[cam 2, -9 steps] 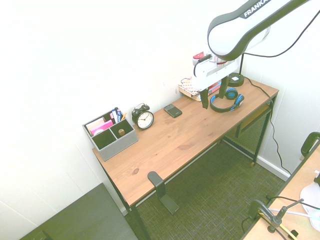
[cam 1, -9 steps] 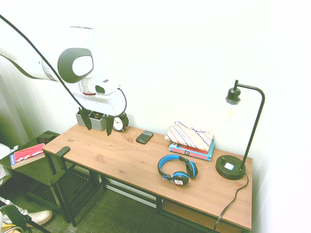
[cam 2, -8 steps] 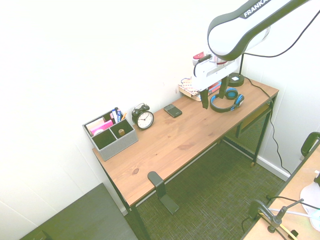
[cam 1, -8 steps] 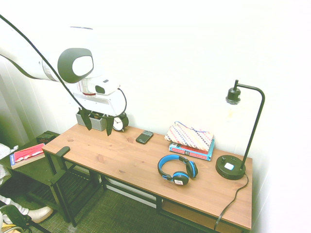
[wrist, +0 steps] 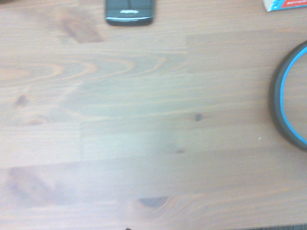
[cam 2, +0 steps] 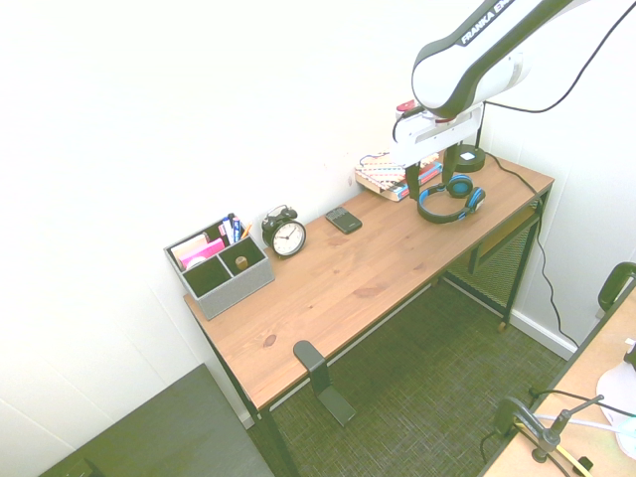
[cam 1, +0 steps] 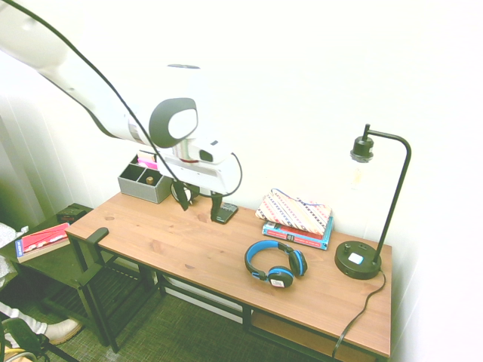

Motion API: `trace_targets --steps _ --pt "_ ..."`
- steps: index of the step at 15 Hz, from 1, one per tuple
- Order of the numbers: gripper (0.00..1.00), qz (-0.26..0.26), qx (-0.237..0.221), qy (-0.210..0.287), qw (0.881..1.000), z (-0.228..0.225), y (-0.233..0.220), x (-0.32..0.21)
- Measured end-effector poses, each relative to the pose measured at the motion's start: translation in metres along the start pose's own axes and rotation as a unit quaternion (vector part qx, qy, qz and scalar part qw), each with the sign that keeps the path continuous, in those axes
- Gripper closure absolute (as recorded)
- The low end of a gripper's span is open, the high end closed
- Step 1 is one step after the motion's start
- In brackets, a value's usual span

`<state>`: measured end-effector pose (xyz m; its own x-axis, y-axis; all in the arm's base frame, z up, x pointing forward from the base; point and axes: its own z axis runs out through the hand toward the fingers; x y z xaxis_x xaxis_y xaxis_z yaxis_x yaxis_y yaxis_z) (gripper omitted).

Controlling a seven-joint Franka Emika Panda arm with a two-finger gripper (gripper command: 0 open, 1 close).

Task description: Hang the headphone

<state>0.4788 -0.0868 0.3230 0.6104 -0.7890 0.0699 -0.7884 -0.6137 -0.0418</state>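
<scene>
The headphone (cam 1: 276,263) lies on the desk (cam 1: 173,245), near its front edge and toward the lamp end, apart from the gripper (cam 1: 201,213). The gripper is released, its two fingers spread with nothing between them, and hangs above the desktop. The wrist view shows a black phone (wrist: 129,12) and part of the blue-lined headband on the wood.

The phone lies toward the back edge, between the alarm clock (cam 2: 285,233) and the books (cam 1: 296,234), which have a patterned pouch (cam 1: 294,210) on top. The black lamp (cam 1: 358,259) stands by the back corner past the books. At the opposite back corner sits the grey organizer (cam 1: 144,184), just beside the clock. A black bracket (cam 2: 323,380) is fixed at the front edge, near the organizer-end corner.
</scene>
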Motion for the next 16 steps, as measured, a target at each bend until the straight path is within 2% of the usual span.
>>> trace_targets --steps 6,7,11,16 --pt "0.00 -0.017 -0.004 0.012 1.000 0.095 -0.005 0.069" --pt "1.00 -0.017 -0.003 0.013 1.000 0.107 -0.003 0.076" --pt "1.00 -0.019 0.005 0.010 1.000 0.147 0.000 0.095" --pt "1.00 -0.023 0.012 0.006 1.000 0.155 -0.004 0.115"
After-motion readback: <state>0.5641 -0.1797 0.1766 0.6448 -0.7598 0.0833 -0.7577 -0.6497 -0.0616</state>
